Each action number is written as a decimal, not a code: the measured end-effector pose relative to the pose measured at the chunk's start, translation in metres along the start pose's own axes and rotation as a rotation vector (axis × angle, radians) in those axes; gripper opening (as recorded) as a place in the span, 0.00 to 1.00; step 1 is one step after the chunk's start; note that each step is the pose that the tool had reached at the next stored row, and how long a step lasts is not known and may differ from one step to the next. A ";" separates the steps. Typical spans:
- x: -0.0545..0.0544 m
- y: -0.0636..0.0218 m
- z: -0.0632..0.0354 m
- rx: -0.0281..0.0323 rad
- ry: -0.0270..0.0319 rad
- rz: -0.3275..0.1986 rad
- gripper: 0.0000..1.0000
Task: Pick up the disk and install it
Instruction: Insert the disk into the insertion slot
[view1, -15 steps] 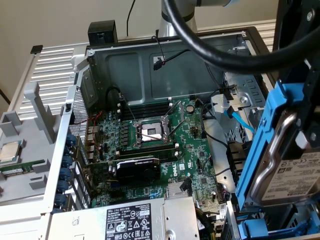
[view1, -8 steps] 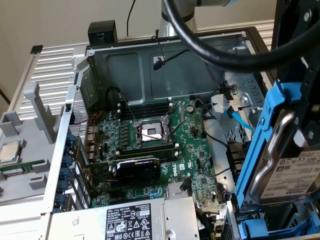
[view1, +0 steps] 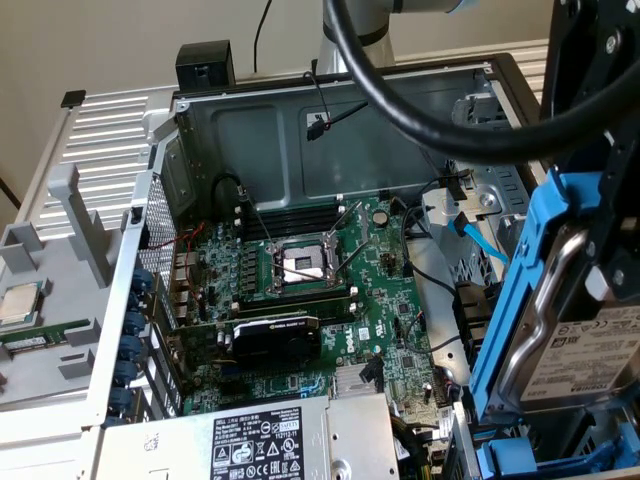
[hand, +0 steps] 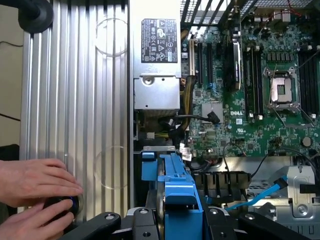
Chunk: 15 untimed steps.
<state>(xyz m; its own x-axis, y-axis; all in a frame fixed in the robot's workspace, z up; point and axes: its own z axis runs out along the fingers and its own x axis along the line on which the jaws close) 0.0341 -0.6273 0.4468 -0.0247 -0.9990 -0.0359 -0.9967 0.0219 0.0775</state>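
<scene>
The disk (view1: 585, 350), a silver drive with a white label in a bright blue carrier frame (view1: 520, 300), hangs upright on its edge at the exterior view's right, over the front corner of the open computer case (view1: 330, 130). My gripper (view1: 600, 250) is shut on it from above. In the wrist view the disk (hand: 177, 200) shows edge-on between the black fingers (hand: 142, 220) of the gripper (hand: 175, 222), just above a blue bay part (hand: 150, 167) at the case's edge.
The motherboard (view1: 320, 290) with an open CPU socket (view1: 305, 265) lies inside the case. A grey power-supply box (view1: 260, 440) sits at the near edge. A thick black cable (view1: 400, 100) arcs overhead. A person's hands (hand: 35, 197) rest on the ribbed metal table (hand: 75, 100).
</scene>
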 end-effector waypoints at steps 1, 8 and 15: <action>0.000 0.0000 0.0005 0.0000 -0.0001 0.000 0.37; 0.000 -0.0001 0.0010 0.0000 0.0003 0.000 0.37; 0.000 -0.0003 0.0037 0.0004 0.0001 0.000 0.37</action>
<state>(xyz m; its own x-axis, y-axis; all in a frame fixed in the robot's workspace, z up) 0.0341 -0.6274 0.4431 -0.0247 -0.9991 -0.0358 -0.9968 0.0219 0.0772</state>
